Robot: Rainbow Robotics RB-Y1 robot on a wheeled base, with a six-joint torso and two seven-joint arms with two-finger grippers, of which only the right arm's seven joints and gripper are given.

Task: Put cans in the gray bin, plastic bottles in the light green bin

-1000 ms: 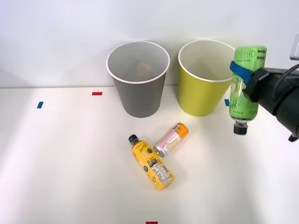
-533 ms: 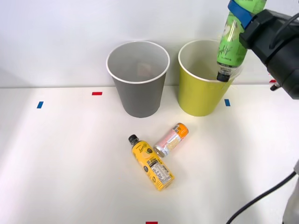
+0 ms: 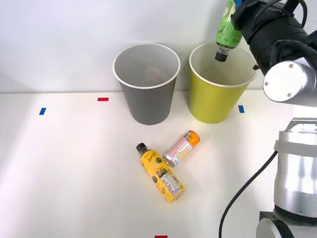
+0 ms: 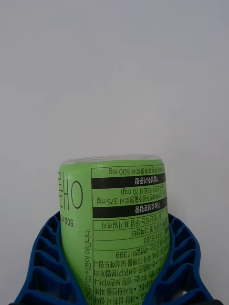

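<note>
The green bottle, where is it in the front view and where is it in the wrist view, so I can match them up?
Front view: the green bottle hangs cap-down at the top right, above the light green bin, held by the right gripper.
Right wrist view: the same bottle fills the lower middle, label upside down, clamped between the blue ribbed fingers, against a plain wall.
Shared landmark: the blue fingers around the green label.
</note>
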